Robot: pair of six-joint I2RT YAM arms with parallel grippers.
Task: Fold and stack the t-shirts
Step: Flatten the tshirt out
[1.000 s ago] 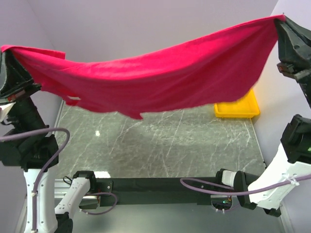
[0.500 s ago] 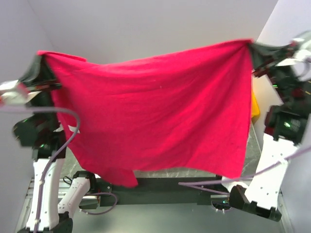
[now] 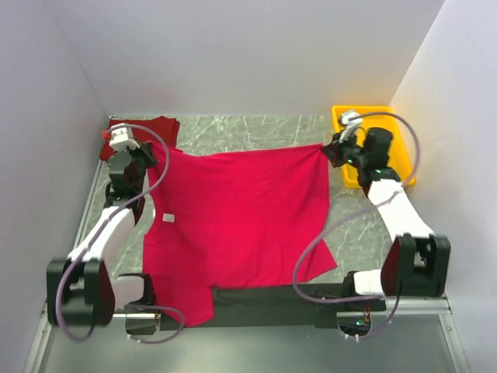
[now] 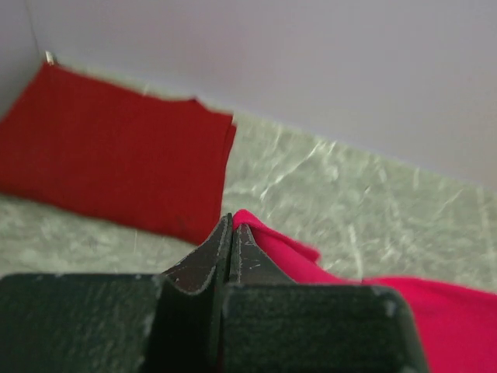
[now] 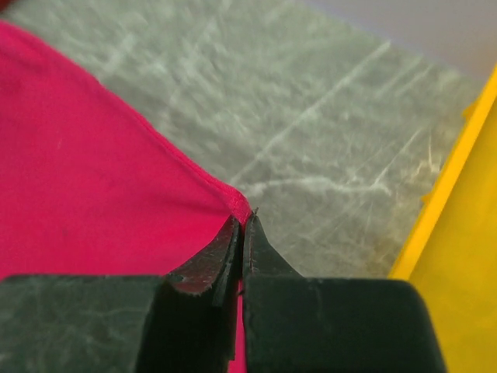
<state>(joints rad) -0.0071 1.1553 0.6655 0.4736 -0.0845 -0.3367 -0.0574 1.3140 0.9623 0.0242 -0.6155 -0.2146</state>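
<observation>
Previously stretched aloft between the arms, the crimson t-shirt (image 3: 233, 217) is now being lowered to the table (image 3: 248, 128), immediately left of the yellow tray (image 3: 400, 148). The cloth is smooth, and a small white neck label (image 3: 167, 219) is showing. Left gripper (image 4: 231, 233) and right gripper (image 5: 241, 229) each stay clamped on a far corner. The darker red t-shirt (image 3: 144, 128) lies folded, well left of the tray.
</observation>
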